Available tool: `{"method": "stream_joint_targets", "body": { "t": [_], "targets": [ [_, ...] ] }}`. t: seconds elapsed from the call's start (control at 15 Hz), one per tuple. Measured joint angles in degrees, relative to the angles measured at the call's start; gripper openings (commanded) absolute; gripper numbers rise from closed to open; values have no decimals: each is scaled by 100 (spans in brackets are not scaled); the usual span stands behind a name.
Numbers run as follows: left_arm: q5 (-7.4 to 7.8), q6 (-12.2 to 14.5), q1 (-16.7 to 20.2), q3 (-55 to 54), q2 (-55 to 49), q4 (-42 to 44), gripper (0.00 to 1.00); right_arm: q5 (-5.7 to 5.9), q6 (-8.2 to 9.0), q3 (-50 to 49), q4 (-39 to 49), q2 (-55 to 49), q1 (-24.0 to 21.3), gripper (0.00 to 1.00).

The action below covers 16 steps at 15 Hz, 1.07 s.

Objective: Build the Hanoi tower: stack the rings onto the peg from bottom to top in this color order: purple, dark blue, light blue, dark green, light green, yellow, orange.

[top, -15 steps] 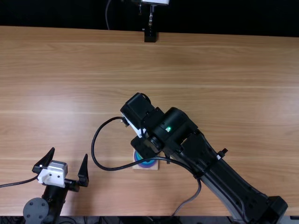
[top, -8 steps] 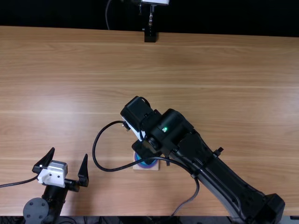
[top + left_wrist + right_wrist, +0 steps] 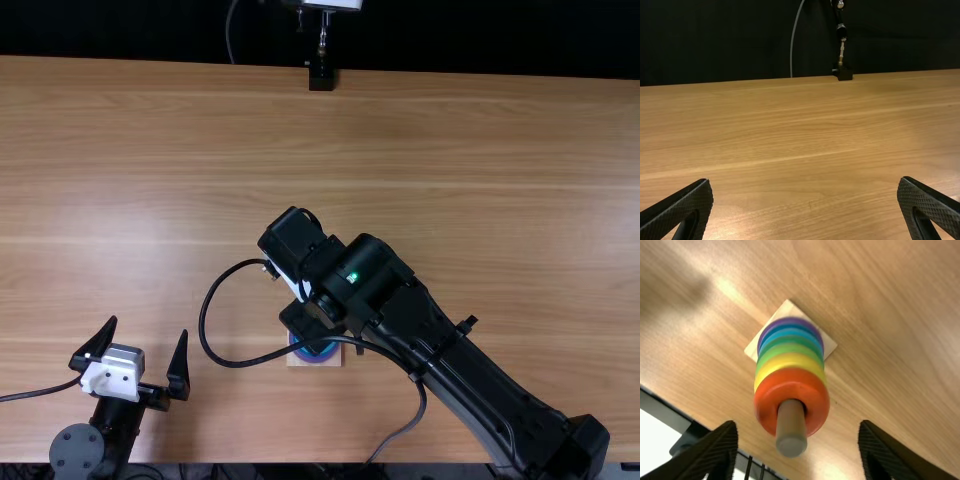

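The left gripper (image 3: 148, 328) stands open at the near left in the top view; its two fingers are wide apart in the left wrist view (image 3: 806, 182). From the right, the other arm's gripper (image 3: 307, 320) covers part of the wooden base (image 3: 314, 361) and purple ring (image 3: 326, 354). In the right wrist view, this right gripper (image 3: 798, 425) is open, fingers apart on either side of the peg (image 3: 791, 427). Rings are around the peg: purple (image 3: 789, 320) lowest, then blue shades, green shades, yellow (image 3: 789, 361), and orange (image 3: 767, 399) uppermost. The peg's tip protrudes through orange.
A looped black cable (image 3: 201, 310) hangs from the right arm beside the base. A black stand foot (image 3: 321, 78) is at the far edge of the wooden table (image 3: 480, 150). The left arm's cable (image 3: 35, 395) runs off to the left.
The right arm's forearm and wrist have come slightly nearer the table's near edge. The base has shifted a little to the right and nearer. The left arm has stayed still.
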Motion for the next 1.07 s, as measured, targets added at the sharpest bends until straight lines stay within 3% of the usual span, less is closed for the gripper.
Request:
{"method": "stream_joint_targets", "body": {
  "t": [0.27,0.4,0.6,0.87,1.07],
  "targets": [
    [2,-2,0,0,0,4,100,105,4,2,2035,0,-11,100],
    [2,-2,0,-2,2,0,100,107,2,-81,2931,-11,-291,100],
    [-2,-2,-2,0,2,0,100,125,2,-1244,4533,-623,-1360,100],
    [2,-2,0,0,2,0,100,179,-15,-3224,7160,-3849,-2938,100],
    [2,0,0,0,0,2,100,140,-26,-4579,7434,-4977,-3598,100]
  ]
}}
